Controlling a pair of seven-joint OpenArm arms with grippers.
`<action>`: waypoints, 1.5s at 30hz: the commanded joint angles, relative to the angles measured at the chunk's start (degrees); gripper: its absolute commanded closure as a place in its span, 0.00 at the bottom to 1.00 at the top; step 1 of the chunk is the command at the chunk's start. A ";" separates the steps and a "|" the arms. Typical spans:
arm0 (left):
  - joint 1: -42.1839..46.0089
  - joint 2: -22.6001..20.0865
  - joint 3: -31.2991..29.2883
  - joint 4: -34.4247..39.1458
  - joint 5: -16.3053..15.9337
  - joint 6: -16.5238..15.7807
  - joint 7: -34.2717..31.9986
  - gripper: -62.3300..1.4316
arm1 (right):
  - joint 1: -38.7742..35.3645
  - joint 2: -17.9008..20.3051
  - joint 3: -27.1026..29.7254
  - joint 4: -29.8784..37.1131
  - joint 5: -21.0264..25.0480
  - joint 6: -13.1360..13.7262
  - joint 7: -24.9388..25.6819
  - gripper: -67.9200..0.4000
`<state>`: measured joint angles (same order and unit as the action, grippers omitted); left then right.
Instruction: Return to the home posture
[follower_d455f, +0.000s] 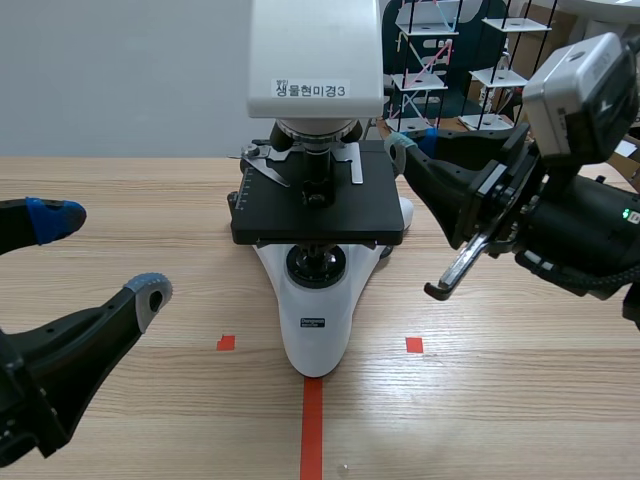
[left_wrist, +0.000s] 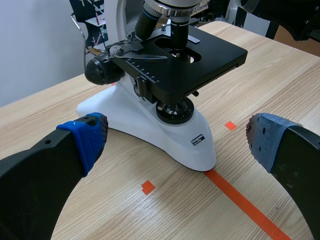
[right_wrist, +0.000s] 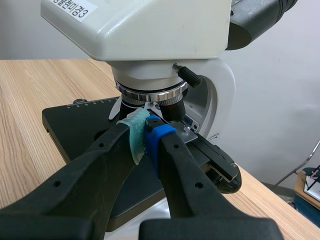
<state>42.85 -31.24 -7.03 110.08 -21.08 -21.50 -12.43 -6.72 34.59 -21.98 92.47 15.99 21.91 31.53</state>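
A white microscope (follower_d455f: 315, 310) with a black stage (follower_d455f: 350, 215) stands mid-table; its head carries a label. My left gripper (follower_d455f: 100, 255) hovers low at the near left, open, with nothing between its fingers. In the left wrist view the left gripper (left_wrist: 177, 140) is wide apart, the microscope's base (left_wrist: 150, 132) lying ahead of it. My right gripper (follower_d455f: 396, 150) is raised at the stage's right rear corner, shut. In the right wrist view the right gripper (right_wrist: 145, 137) has its green and blue pads pressed together just before the objective lenses (right_wrist: 155, 97), above the stage (right_wrist: 75, 125).
The wooden table (follower_d455f: 500, 400) stretches around the microscope, with orange-red tape marks in front of its base. A dark rack of white shelves (follower_d455f: 440, 60) stands behind the table at the far right. A metal bar is part of the right gripper.
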 joint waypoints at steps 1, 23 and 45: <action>-0.20 0.59 -0.07 0.33 -0.57 -0.07 -1.03 0.07 | 0.04 0.00 0.57 0.72 0.70 0.00 1.01 0.98; -0.20 0.59 -0.07 0.33 -0.57 -0.07 -1.07 0.07 | -9.16 4.57 3.50 5.99 1.16 -2.75 -0.28 0.55; -0.20 0.59 -0.07 0.33 -0.57 -0.07 -1.07 0.07 | -45.83 12.85 26.27 20.81 13.25 -5.88 -0.24 0.04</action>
<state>42.85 -31.24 -7.03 110.08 -21.08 -21.50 -12.43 -52.88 47.33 3.75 112.66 28.38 16.08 30.41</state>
